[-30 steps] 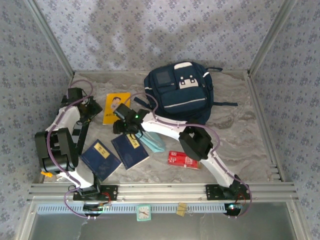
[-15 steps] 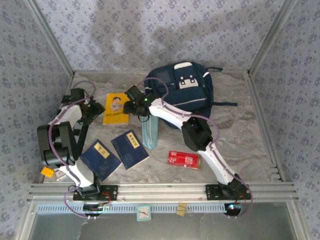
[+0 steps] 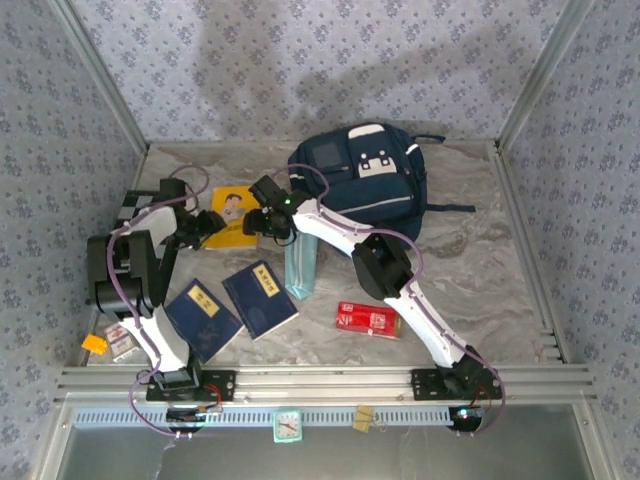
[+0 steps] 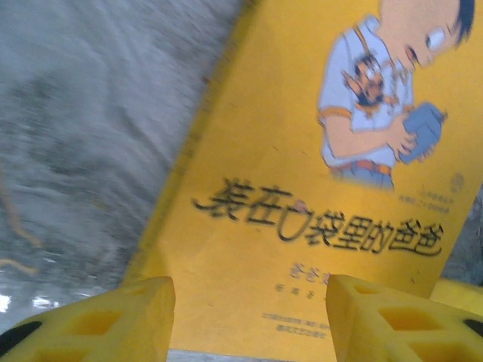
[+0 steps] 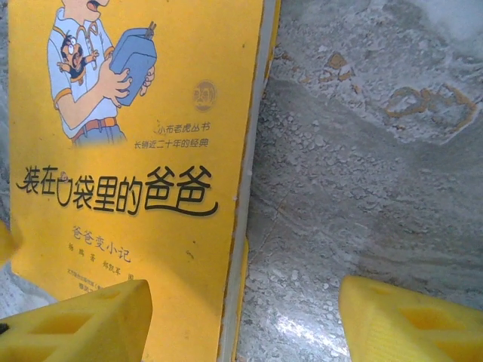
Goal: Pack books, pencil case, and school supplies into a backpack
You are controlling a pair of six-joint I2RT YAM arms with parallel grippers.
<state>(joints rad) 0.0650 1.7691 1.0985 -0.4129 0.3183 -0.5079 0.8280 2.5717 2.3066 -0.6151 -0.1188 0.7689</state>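
Observation:
The yellow book (image 3: 234, 206) with the cartoon figure lies flat on the table, left of the backpack (image 3: 365, 185). My left gripper (image 3: 207, 229) is open at the book's near-left corner, its yellow fingers (image 4: 98, 324) over the yellow book (image 4: 302, 226). My right gripper (image 3: 262, 222) is open and straddles the right edge of the yellow book (image 5: 128, 151). Nothing is held. The pale blue pencil case (image 3: 300, 266) lies in front of the backpack. Two navy books (image 3: 200, 318) (image 3: 260, 298) and the red supplies box (image 3: 367, 320) lie nearer the front.
A chessboard corner (image 3: 127, 202) shows behind the left arm. A small box (image 3: 120, 340) and an orange object (image 3: 93, 343) sit at the front left. Metal-framed walls enclose the table; bare marble surface (image 3: 480, 260) lies right of the backpack.
The right gripper moved from beside the pencil case up to the yellow book's right edge. The pencil case went from slanted to lengthwise. The left gripper moved right to the book.

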